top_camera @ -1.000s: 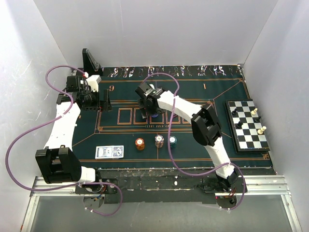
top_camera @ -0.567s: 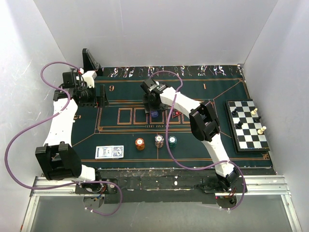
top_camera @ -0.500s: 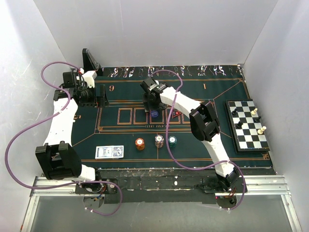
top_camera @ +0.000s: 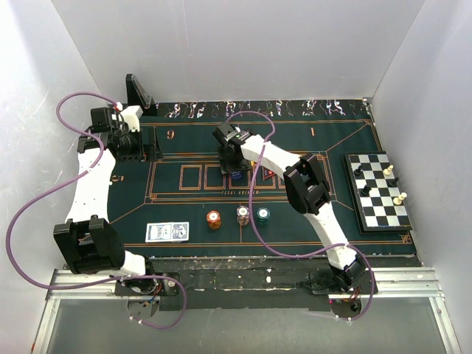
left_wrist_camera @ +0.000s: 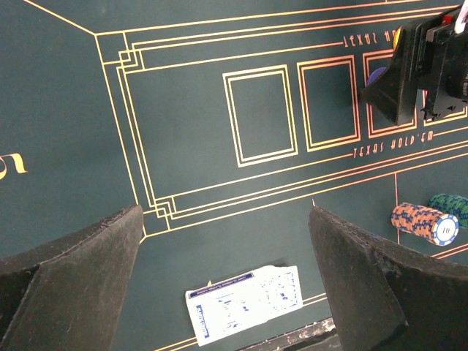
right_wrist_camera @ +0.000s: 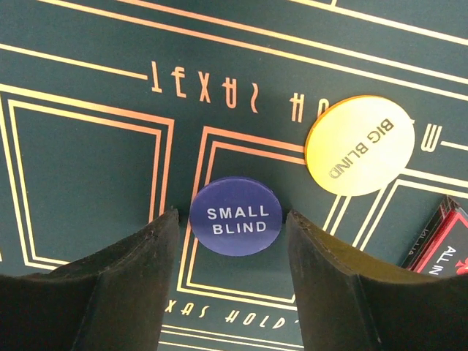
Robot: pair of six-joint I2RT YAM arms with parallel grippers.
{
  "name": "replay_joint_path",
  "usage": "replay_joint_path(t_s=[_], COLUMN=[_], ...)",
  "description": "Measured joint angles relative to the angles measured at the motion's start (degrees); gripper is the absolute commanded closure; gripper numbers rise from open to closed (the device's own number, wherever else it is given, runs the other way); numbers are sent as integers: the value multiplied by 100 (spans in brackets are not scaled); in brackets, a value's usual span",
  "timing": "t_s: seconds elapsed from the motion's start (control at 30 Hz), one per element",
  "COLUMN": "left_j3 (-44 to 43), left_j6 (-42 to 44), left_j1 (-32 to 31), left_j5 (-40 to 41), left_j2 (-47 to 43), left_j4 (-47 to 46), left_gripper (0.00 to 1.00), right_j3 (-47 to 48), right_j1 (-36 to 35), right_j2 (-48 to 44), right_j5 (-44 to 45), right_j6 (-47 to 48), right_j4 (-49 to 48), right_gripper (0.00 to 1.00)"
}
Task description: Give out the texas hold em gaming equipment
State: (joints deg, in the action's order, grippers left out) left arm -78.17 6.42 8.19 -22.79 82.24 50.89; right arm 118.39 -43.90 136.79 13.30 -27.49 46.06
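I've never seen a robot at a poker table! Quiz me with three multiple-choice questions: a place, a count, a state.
1. Where is the blue Small Blind button? A) on the chessboard B) between the right gripper's fingers C) atop the cards
2. How many chip stacks stand in the near row? A) one B) five C) three
3. The left gripper is: A) open, empty B) shut on a card C) shut on a chip

B: right wrist view shows fingers flanking it. C: orange, white-pink, teal. A: fingers wide apart, nothing held.
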Motion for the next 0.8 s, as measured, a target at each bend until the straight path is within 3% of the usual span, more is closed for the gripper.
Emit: replay_joint_path(t_s=[0.07,0.13,0.57,0.8], left_j3=[-55,-109,-258,-254], left_j6=[-20,-52,-157,-153], left_j1=[7,7,17,210], left_j5=[2,2,42,48], left_j2=[4,7,20,68], left_j4=[11,15,59,63], left_gripper=[2,2,2,2], right_j3=[0,0,1320,1436], right_j1=[0,0,-439,-732], right_j2=[0,0,726,824], right_j5=[-2,-35,-214,-1381], right_j6=[-15,-46,-280,-656], right_j4=[2,4,315,-461], right_gripper=[51,56,65,70])
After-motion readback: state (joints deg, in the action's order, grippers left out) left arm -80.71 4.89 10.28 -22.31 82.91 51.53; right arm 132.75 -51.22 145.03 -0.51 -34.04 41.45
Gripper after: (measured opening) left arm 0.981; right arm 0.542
